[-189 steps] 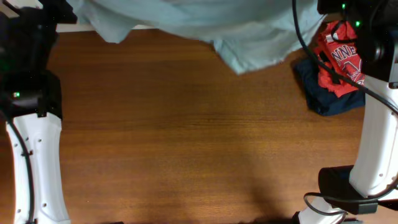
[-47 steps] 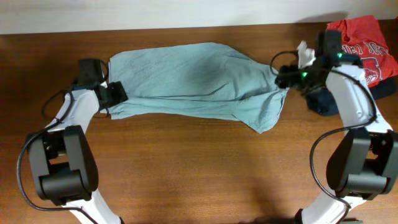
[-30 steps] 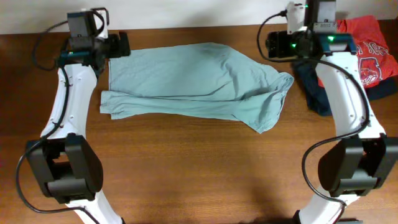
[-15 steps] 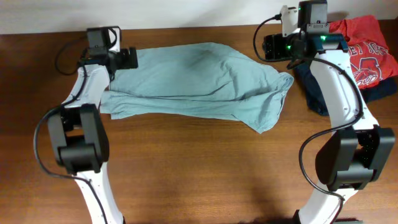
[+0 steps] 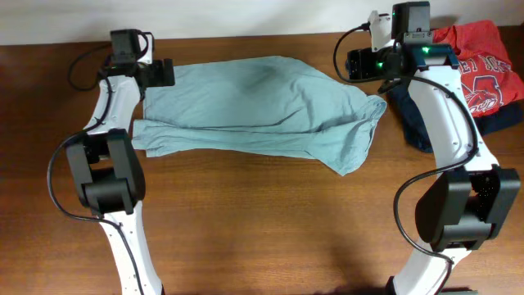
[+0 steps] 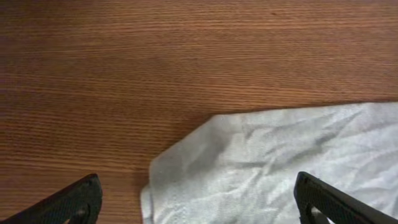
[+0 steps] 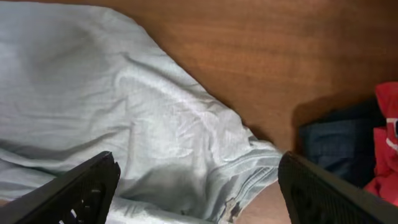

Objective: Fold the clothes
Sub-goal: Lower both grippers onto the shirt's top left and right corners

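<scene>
T-shirt (image 5: 254,111): sage, wrinkled, flat on counter (image 5: 262,229), long axis left–right. Left jaws wide open, empty, over its far-left corner. Right jaws wide open, empty, over its far-right end. Each arm is near its own end. Red shirt (image 5: 483,70) lies on navy garment (image 5: 413,123) at right; its white lettering is unreadable.

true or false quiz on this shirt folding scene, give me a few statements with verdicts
1. The sage T-shirt lies on the table, held by neither tool. True.
2. The left tool and right tool are both shut. False: both stand open.
3. The red shirt lies beside the left tool. False: it lies on the right tool's side.
4. The red shirt rests partly on the navy garment. True.
5. The sage T-shirt is folded into a small neat square. False: it lies stretched out long and wrinkled.
</scene>
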Motion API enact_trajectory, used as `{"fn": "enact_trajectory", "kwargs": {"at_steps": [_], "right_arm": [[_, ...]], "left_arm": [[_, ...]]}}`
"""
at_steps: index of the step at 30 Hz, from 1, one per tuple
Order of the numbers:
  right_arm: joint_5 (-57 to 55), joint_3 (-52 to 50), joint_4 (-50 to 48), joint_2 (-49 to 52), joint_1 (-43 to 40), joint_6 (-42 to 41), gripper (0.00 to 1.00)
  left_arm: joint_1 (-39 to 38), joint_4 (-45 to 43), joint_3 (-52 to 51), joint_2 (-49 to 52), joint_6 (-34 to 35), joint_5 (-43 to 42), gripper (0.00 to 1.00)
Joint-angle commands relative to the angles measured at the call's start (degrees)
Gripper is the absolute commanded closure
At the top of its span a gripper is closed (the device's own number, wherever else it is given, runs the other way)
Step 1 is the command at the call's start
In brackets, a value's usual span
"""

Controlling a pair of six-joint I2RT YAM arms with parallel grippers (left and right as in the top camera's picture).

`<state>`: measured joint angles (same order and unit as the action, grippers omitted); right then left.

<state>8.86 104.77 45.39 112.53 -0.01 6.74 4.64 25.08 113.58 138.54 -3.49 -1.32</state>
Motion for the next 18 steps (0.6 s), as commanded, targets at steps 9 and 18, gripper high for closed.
{"fn": "enact_trajectory", "kwargs": {"at_steps": [9, 18], "right_arm": [[-0.5, 0.8, 2.1, 0.3, 0.0, 0.5, 0.14], [-0.5, 0.8, 3.6, 0.3, 0.0, 0.5, 0.15]], "left_arm": [[0.1, -3.6, 0.9, 4.8, -0.9, 2.0, 0.03], [0.0, -5.9, 0.9, 5.5, -0.9, 1.5, 0.34]]}}
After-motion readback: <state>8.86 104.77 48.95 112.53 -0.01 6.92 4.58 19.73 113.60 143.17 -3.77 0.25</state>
